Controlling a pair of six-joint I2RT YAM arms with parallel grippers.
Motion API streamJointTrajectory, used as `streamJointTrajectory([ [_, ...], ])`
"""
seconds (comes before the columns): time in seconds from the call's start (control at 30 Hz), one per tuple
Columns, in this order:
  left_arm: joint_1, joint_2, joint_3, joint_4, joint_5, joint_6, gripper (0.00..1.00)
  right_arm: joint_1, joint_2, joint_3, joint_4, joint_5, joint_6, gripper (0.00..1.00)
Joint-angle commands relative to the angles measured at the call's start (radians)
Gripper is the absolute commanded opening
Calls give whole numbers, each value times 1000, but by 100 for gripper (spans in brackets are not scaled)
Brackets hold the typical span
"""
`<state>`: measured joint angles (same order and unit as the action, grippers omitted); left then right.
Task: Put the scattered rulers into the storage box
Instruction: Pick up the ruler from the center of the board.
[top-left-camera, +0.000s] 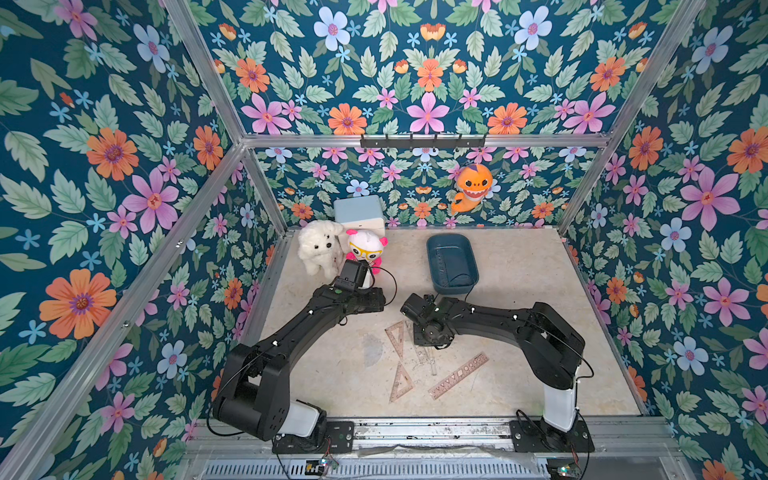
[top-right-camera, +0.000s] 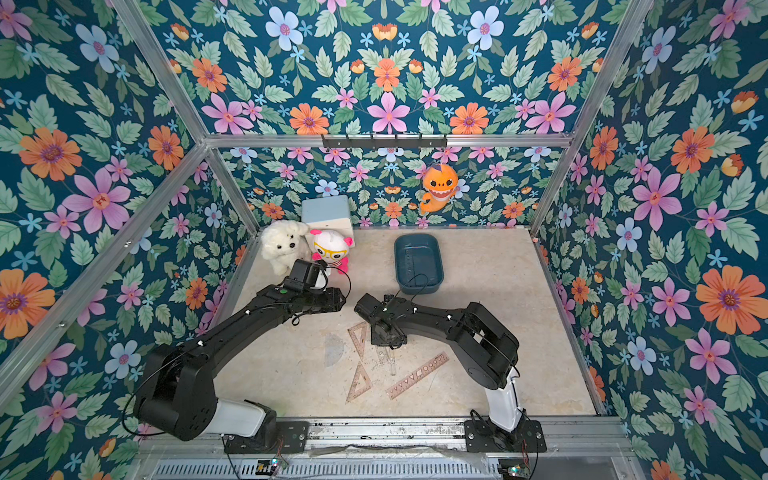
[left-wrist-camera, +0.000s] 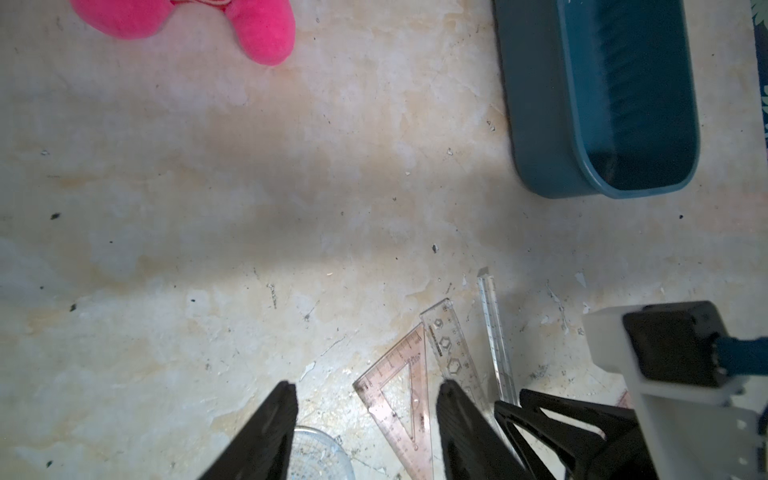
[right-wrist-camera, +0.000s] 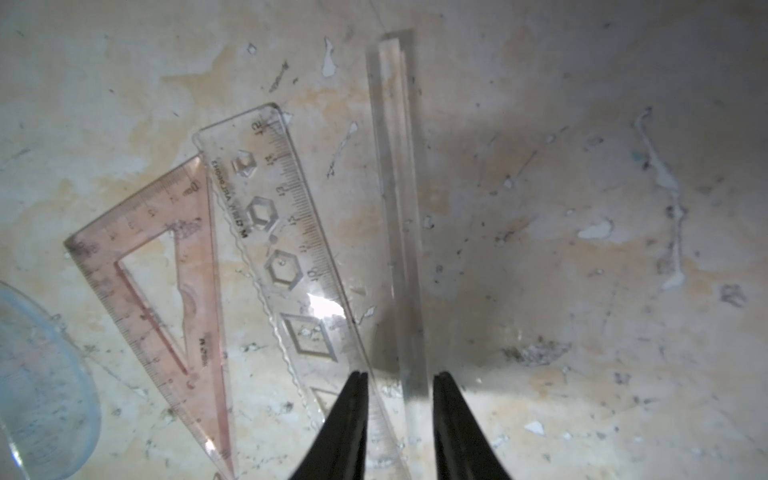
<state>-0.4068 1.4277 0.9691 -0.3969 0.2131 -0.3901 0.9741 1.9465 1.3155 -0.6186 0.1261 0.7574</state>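
Right gripper (right-wrist-camera: 401, 376) is down at the desk (top-left-camera: 519, 332). Its two black fingers (right-wrist-camera: 349, 415) are set close on either side of the clear narrow ruler (right-wrist-camera: 399, 208), which lies flat between them. From where I stand I cannot tell whether they truly pinch it. One finger overlaps the edge of the clear stencil ruler (right-wrist-camera: 286, 249) lying just beside. Next over is a pink set square (right-wrist-camera: 195, 257), then the clear protractor (right-wrist-camera: 41, 374).

Left gripper (left-wrist-camera: 368, 386) hangs above the desk with its jaws spread wide and nothing between them.

Nearer the front edge of the desk, in a top view, lie a second set square (top-left-camera: 401, 384) and the pink stencil ruler (top-left-camera: 458, 375), apart from each other. All of these lie around the middle of the desk. The storage box (top-left-camera: 455, 287) stands well apart from them, toward the back edge, right of centre.

A white plush dog (top-left-camera: 318, 247) and a pink-and-white plush toy (top-left-camera: 365, 249) sit at the back left corner.
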Motion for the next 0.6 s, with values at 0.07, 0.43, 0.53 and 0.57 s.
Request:
streamJointTrajectory([
  [0.07, 1, -8, 1, 3, 7, 12, 60, 0, 17, 10, -19, -8, -9, 27],
  [0.43, 3, -11, -1, 8, 20, 13, 60, -2, 21, 11, -44, 12, -3, 17],
  [0.53, 3, -11, -1, 10, 22, 13, 60, -4, 23, 4, -44, 12, 1, 15],
  [0.57, 3, -10, -1, 10, 23, 12, 60, -4, 24, 1, -44, 14, 3, 14],
])
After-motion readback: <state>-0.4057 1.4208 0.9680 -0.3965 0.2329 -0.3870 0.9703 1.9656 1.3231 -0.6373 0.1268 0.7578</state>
